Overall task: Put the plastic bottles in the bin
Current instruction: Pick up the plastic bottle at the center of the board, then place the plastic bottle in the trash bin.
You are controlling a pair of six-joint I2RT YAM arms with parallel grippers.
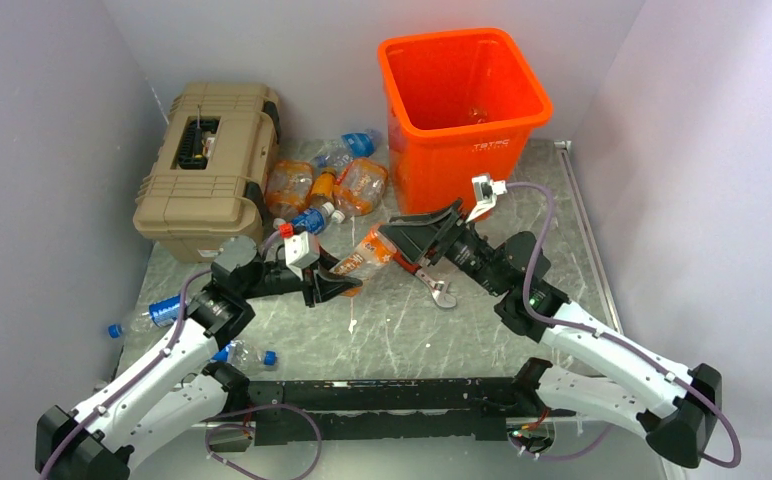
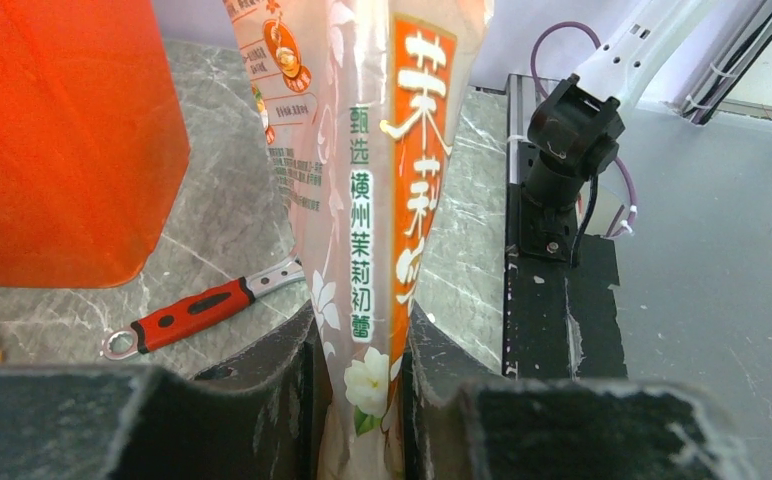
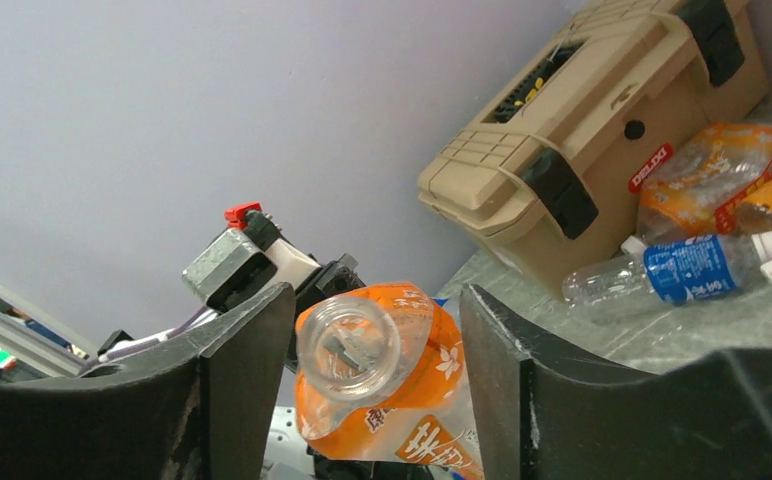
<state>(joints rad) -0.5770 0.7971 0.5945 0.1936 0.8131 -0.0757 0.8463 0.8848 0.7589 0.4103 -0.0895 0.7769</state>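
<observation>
Two arms reach from the near edge of the desk (image 1: pixel 392 335), the left arm (image 1: pixel 152 370) and the right arm (image 1: pixel 602 345). They meet over its middle on the held bottle (image 1: pixel 367 255).

One bin (image 1: pixel 462 150) stands upright at the far edge, right of centre, just behind the right arm's wrist. Something glints on its floor, too unclear to name. One toolbox (image 1: pixel 207 170), lid down, sits at the far left.

Eight bottles (image 1: pixel 360 185) show in all.
- Five lie in a cluster between toolbox and bin: three orange-tinted, two clear with blue on them.
- Two more clear ones lie at the left, one outside the left arm and one tucked against its near side.
- The eighth is the held bottle, orange-labelled, hanging above the desk and well short of the bin.

Left fingers (image 2: pixel 252 400) are clenched on its flattened body. Right fingers (image 3: pixel 232 380) flank its open neck end, one on each side and very close. Whether they press on it I cannot tell. The right arm's wrist lies between this bottle and the bin.

One wrench (image 1: pixel 437 290), red-handled, lies flat on the desk beneath that wrist, apart from the bin.
</observation>
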